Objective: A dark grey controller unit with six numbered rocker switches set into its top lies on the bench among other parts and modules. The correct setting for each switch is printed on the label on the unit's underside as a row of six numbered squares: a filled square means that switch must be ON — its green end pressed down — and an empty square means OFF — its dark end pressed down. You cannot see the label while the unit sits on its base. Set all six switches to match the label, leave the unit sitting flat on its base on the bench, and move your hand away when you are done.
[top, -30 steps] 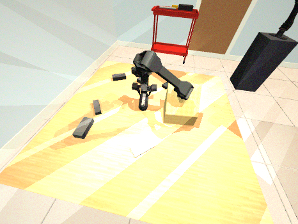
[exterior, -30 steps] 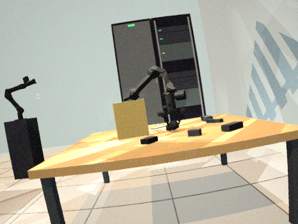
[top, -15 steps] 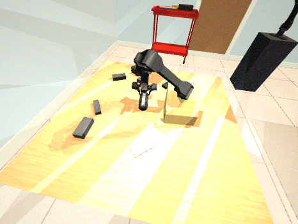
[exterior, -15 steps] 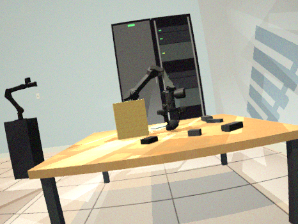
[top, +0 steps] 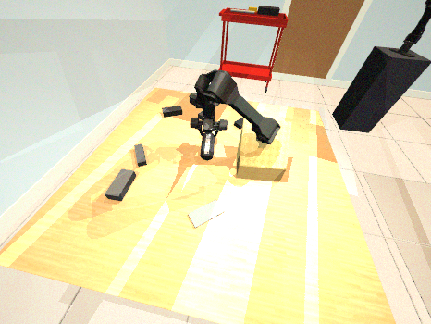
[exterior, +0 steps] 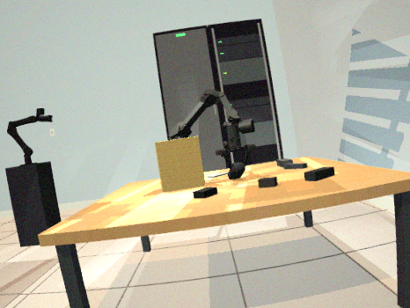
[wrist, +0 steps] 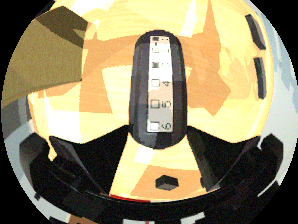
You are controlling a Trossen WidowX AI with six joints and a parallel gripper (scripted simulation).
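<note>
The dark grey controller unit is held up off the bench, its underside facing the wrist camera. My gripper is shut on it, one finger on each long side near the 6 end. The white label is readable in the wrist view: squares 1 and 3 look filled; squares 2, 4, 5 and 6 look empty. The rocker switches face away from the wrist camera, and their settings cannot be made out in any view.
A tall yellow box stands beside the arm. Dark blocks lie at the far left, at the left and nearer the front. A pale flat card lies in front of the gripper.
</note>
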